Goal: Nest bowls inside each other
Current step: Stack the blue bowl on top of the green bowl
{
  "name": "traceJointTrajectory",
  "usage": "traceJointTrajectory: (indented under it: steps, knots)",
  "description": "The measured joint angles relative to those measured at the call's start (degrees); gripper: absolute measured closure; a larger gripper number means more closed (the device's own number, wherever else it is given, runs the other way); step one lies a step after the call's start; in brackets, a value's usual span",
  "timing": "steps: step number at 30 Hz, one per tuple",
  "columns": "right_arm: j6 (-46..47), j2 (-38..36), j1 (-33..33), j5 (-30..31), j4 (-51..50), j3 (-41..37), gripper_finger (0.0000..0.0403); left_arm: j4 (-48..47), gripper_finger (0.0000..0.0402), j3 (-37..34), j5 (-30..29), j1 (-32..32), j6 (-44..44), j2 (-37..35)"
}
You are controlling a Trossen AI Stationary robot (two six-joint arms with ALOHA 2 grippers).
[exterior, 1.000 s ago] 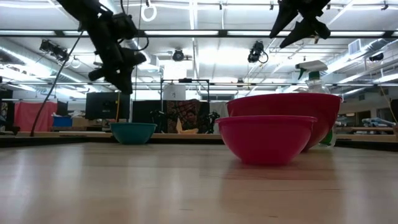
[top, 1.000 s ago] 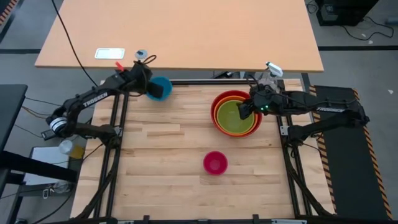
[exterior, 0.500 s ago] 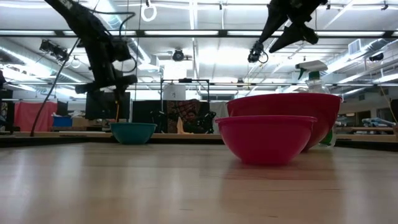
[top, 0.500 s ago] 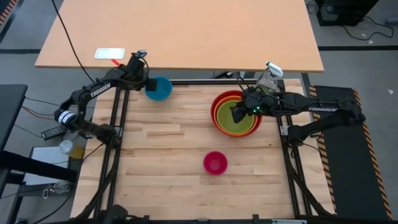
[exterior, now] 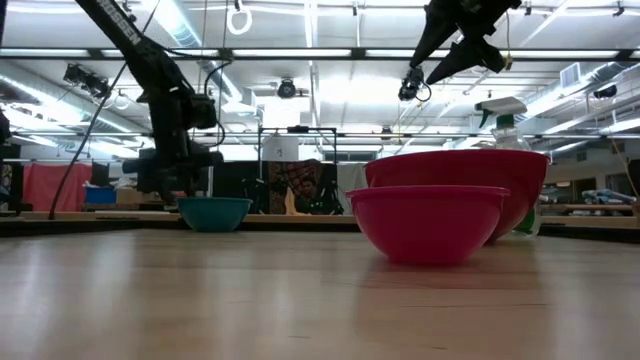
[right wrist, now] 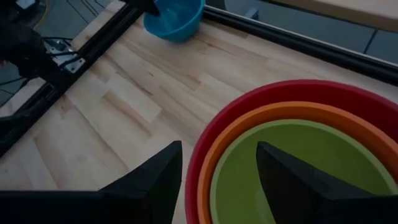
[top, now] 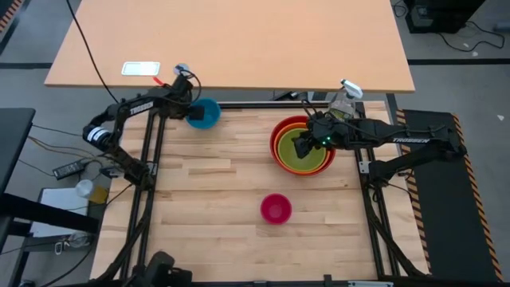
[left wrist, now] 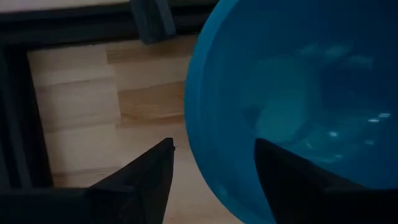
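A blue bowl (top: pixel 207 113) rests on its base at the table's far left. My left gripper (left wrist: pixel 214 146) stands open, pointing down just over the bowl's left rim (left wrist: pixel 199 124), with one finger outside the wall and one over the inside; no touch shows. A red bowl (top: pixel 277 131) at the far right holds an orange bowl (right wrist: pixel 217 162), which in turn holds a green bowl (top: pixel 307 155). My right gripper (right wrist: pixel 219 146) hangs open above this stack's left side. A small pink bowl (top: pixel 276 209) sits alone toward the near edge.
A spray bottle (top: pixel 344 96) stands just past the stack at the far right corner. A black frame rail (top: pixel 255 104) runs along the far edge, with another tabletop (top: pixel 239 40) beyond it. Bare wood (top: pixel 207 183) lies between the bowls. A person (exterior: pixel 300 190) sits far behind.
My left gripper has come down toward the blue bowl's left rim, turning as it sank. My right gripper has shifted a little toward the table's left over the stack. No bowl has moved.
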Motion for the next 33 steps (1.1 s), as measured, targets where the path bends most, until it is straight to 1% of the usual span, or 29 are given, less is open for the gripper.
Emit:
traceJointTrajectory:
  steps: [6,10,13,17,20,23,26,29,31,33]
  knots:
    - [0.0,0.0,0.0,0.1,1.3,0.0,0.0191,0.7,0.0205,0.0,-0.1,0.2,-0.1,2.6]
    - [0.0,0.0,0.0,0.3,1.6,0.0,0.0191,1.0,0.0223,0.0,-0.1,0.2,0.0,3.0]
    - [0.0,0.0,0.0,0.3,1.6,0.0,0.0191,1.0,0.0245,0.0,-0.1,0.2,0.5,3.0]
    - [0.0,0.0,0.0,0.4,1.6,0.0,0.0191,1.0,0.029,0.0,-0.1,0.2,0.7,3.0]
    - [0.0,0.0,0.0,0.4,1.6,0.0,0.0191,1.0,0.0336,0.0,-0.1,0.2,2.0,3.0]
    - [0.0,0.0,0.0,0.4,1.6,0.0,0.0191,1.0,0.0381,0.2,1.8,0.2,3.0,2.6]
    - [0.0,0.0,0.0,0.4,1.6,0.0,0.0191,1.5,0.0387,0.2,3.8,0.2,3.5,1.7]
    - [0.0,0.0,-0.1,0.4,1.6,0.0,0.0191,2.6,0.0387,0.1,8.4,-0.9,4.2,0.6]
    - [0.4,-0.5,-0.1,0.4,1.5,0.0,0.0191,3.0,0.0388,0.5,11.9,-3.2,5.5,-0.6]
    - [0.5,-1.5,-0.3,0.4,1.6,0.0,0.0191,3.3,0.0389,1.3,13.1,-7.2,6.3,-1.7]
